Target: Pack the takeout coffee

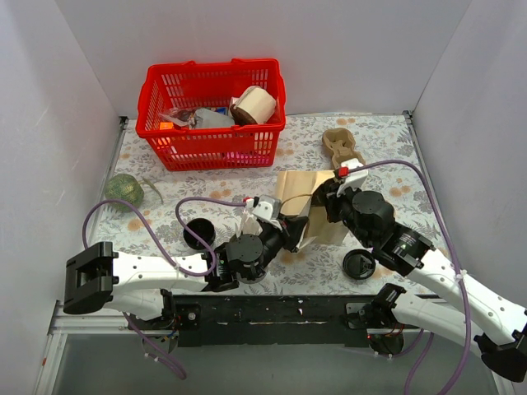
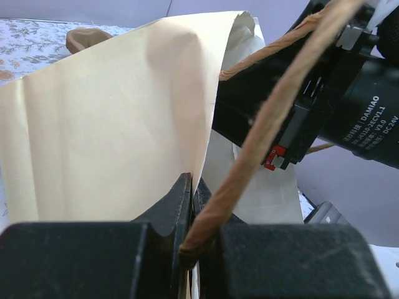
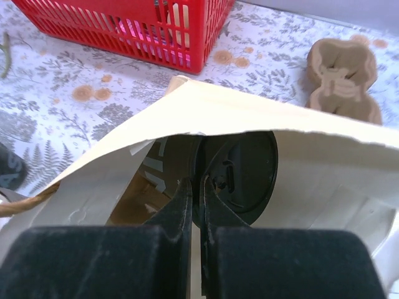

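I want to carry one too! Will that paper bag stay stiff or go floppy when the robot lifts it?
Probably floppy: the paper bag curves and creases where the left gripper pinches its edge. It would likely sag around the takeout coffee inside, which might roll, since it seems to lie sideways. The twisted handle looks bendy too.

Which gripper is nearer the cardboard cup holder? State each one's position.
Right. The right gripper is at the paper bag's mouth, the cup holder just beyond it. The left gripper clamps the bag's nearer edge, part of the bag between it and the holder.
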